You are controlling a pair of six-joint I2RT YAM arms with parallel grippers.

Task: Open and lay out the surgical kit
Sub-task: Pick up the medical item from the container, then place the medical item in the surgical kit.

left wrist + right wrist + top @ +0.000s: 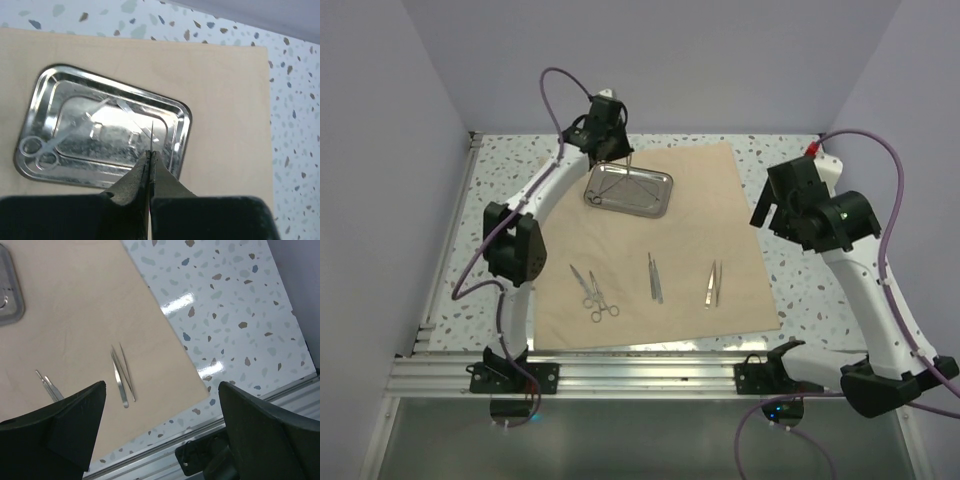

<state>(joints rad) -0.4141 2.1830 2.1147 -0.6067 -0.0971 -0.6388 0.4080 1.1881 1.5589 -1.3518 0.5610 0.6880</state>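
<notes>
1. The cloth wrap (pixel 700 215) lies spread flat on the table (pixel 800 290).
2. The right gripper (pixel 161 390) hangs over the cloth's right edge, jaws wide, holding nothing.
3. The left gripper (pixel 151 156) hovers over the steel tray (pixel 658 196), jaws pressed together, with a thin metal sliver (pixel 151 132) at the tips.
4. The scissors (pixel 595 293), middle tweezers (pixel 655 278) and right tweezers (pixel 713 284) lie in a row on the near cloth.

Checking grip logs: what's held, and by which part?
Left fingers pinch a slim metal tool near its tip, above the tray; right fingers hold nothing.
</notes>
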